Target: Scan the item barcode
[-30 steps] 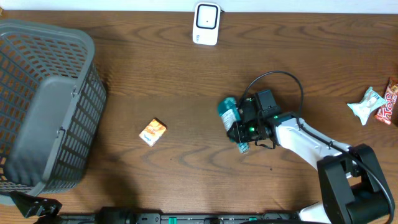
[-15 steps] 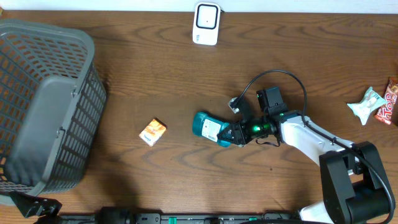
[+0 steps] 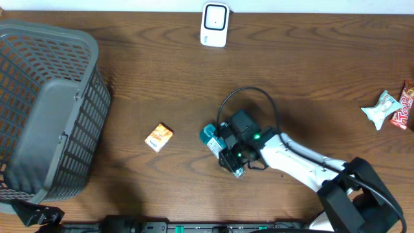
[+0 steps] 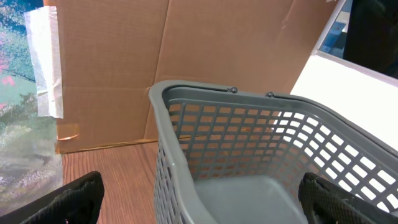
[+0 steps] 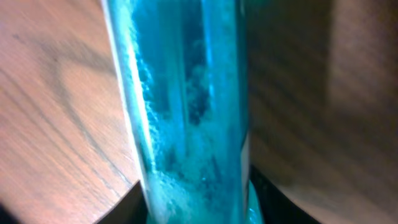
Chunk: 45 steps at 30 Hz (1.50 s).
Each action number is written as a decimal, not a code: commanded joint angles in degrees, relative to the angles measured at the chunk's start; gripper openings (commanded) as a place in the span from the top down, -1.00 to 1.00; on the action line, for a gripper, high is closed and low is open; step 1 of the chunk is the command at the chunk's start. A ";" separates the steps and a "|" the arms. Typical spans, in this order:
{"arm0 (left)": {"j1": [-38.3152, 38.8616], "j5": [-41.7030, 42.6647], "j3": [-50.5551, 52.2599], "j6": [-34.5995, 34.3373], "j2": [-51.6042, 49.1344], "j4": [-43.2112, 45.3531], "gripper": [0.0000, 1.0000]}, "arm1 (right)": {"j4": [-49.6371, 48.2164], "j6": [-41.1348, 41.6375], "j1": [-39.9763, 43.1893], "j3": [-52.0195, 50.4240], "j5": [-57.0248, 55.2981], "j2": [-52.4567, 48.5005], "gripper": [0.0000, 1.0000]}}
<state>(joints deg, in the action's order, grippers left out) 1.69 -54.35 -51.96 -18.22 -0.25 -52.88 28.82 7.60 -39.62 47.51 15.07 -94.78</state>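
- The wooden table (image 3: 162, 77) carries everything.
- A grey basket (image 3: 90, 129) stands at its left edge; the left gripper (image 4: 199, 208) hovers beside the basket rim, fingers spread wide with nothing between them.
- The right gripper (image 3: 231, 154) is low near the table's middle, over the teal bottle (image 3: 208, 134). The bottle lies between its fingers; I cannot tell whether they clamp it.
- The white scanner (image 3: 215, 24) sits at the far edge, well apart from the bottle.
- A small orange box (image 3: 158, 136) lies left of the bottle.
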 commanded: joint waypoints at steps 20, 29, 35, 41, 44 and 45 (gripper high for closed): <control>0.04 -0.76 0.28 -0.55 0.09 0.28 -0.99 | 8.13 -0.83 -0.74 2.16 -0.11 -6.80 0.98; 0.04 -0.76 0.28 -0.55 0.09 0.31 -1.00 | 2.12 -4.94 5.46 8.72 27.10 -6.80 0.98; 0.04 -0.76 0.28 -0.55 0.09 0.31 -0.99 | -6.78 -5.16 9.22 8.72 45.13 -6.80 0.99; 0.04 -0.76 0.28 -0.55 0.09 0.28 -0.99 | -14.08 -6.99 14.23 8.72 68.81 -6.80 0.98; 0.04 -0.76 0.28 -0.55 0.09 0.28 -1.00 | -14.43 -5.03 16.28 8.72 74.44 -6.80 0.98; 0.04 -0.76 0.28 -0.55 0.09 0.28 -0.99 | -14.10 -4.00 16.59 8.72 74.44 -6.80 0.99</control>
<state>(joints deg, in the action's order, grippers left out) 1.69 -54.35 -51.96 -18.24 -0.25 -52.62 14.74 3.05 -24.69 54.50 74.94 -101.95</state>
